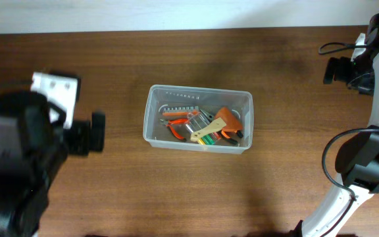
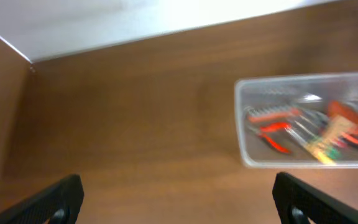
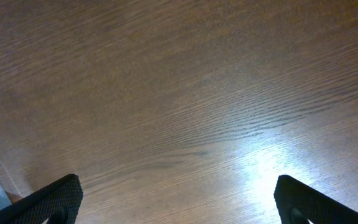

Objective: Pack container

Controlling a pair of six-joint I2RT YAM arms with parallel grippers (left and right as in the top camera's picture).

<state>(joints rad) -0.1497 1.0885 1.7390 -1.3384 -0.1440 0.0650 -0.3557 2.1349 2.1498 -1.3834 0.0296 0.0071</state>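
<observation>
Brown wooden table (image 1: 110,52) is carrying one container (image 1: 148,122), sitting at its centre.
Open wood is running all around the container, and a pale wall (image 1: 176,13) is bordering the 12 o'clock edge. Two grippers are standing fully spread and holding nothing: left gripper (image 2: 178,186) at 9 o'clock, right gripper (image 3: 178,186) at 2 o'clock. Inside, hand tools (image 1: 202,125) are lying too tangled to count.
</observation>
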